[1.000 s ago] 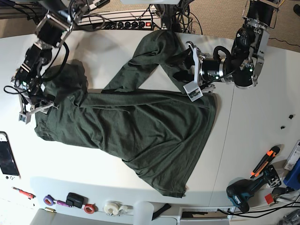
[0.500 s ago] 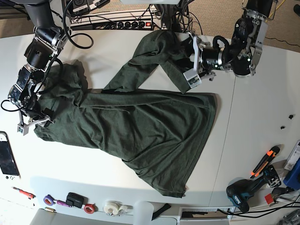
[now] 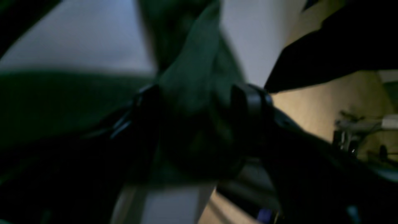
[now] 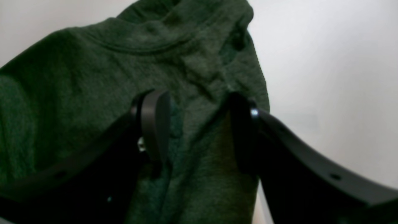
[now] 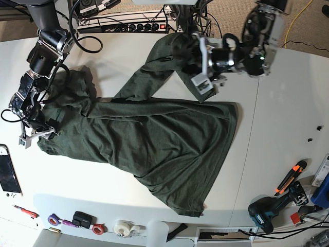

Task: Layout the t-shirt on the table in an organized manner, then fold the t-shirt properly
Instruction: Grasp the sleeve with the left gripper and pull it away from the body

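The dark green t-shirt [image 5: 154, 139] lies spread and wrinkled on the white table [image 5: 277, 128]. One long folded part runs up to the back edge. My left gripper [image 5: 200, 63] hovers over that back part with its jaws partly open. In the blurred left wrist view, the left gripper [image 3: 196, 115] has green fabric [image 3: 192, 93] between its fingers. My right gripper [image 5: 37, 135] sits at the shirt's left edge. In the right wrist view, the right gripper [image 4: 199, 130] stands open, with the t-shirt [image 4: 93, 77] lying under and between its fingers.
A smartphone lies at the left edge. Tape rolls [image 5: 123, 227] and small items line the front edge. A cordless drill [image 5: 267, 211] and an orange cutter [image 5: 290, 177] sit at the front right. A power strip [image 5: 139, 25] and cables run along the back.
My left gripper has moved left and toward the back along the shirt's folded part, and its jaws have stayed about as open. My right gripper shifted slightly toward the front, then stayed put.
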{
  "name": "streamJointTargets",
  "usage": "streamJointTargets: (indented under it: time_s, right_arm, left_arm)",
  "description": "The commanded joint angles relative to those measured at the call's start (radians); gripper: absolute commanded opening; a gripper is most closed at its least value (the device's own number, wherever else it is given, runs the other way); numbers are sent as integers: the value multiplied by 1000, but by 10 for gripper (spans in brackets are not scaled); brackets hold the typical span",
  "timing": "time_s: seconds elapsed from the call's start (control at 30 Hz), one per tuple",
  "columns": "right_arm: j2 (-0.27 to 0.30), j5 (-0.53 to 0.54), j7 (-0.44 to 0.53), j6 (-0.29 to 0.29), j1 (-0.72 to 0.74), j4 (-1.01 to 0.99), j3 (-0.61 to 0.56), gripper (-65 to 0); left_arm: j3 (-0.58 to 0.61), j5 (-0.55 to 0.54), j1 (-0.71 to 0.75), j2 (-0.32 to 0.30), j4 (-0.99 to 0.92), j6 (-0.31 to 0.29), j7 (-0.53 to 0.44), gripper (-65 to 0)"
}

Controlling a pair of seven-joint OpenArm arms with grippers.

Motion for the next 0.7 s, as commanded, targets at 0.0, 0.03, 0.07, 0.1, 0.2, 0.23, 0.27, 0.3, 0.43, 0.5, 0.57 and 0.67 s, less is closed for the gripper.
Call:
streamJointTargets:
  time_s: [0.0,0.03,0.07,0.1,0.2,0.23,0.27,0.3,0.43,0.5,0.57,0.67]
  right_arm:
    - [3,1,-40,6,11,0,-3,-346]
    - [3,1,-40,6,11,0,-3,-346]
    - [3,1,-40,6,11,0,-3,-345]
    - [3,1,-40,6,11,0,-3,-346]
    - [3,2,-40,6,11,0,-3,-346]
    - [3,2,-40,6,11,0,-3,-345]
    - [3,2,-40,6,11,0,-3,-346]
    - [3,2,-40,6,11,0,-3,-346]
    - [3,1,-40,6,11,0,-3,-346]
    - [3,1,-39,6,11,0,-3,-346]
    - [4,1,-35,6,11,0,-3,-346]
    - [4,0,-16,6,11,0,-3,-346]
  left_arm:
    - [-2,13,-6,14,16,-6,-19,-253]
    - [-2,41,-6,32,16,-7,-20,-246]
    - [-1,68,-6,46,16,-7,-21,-246]
    - [3,92,-7,53,16,-6,-23,-246]
    - [50,156,-7,55,8,14,-52,-246]
    - [73,192,-7,55,3,33,-67,-246]
    - [100,230,-6,53,-5,53,-84,-246]
    - [129,264,-5,49,-13,74,-102,-246]
    - [229,330,-6,44,-22,130,-115,-401]
    - [249,315,-8,44,-17,129,-81,-615]
    - [251,276,-7,43,9,124,-24,-650]
    - [243,197,-7,40,93,50,103,-650]
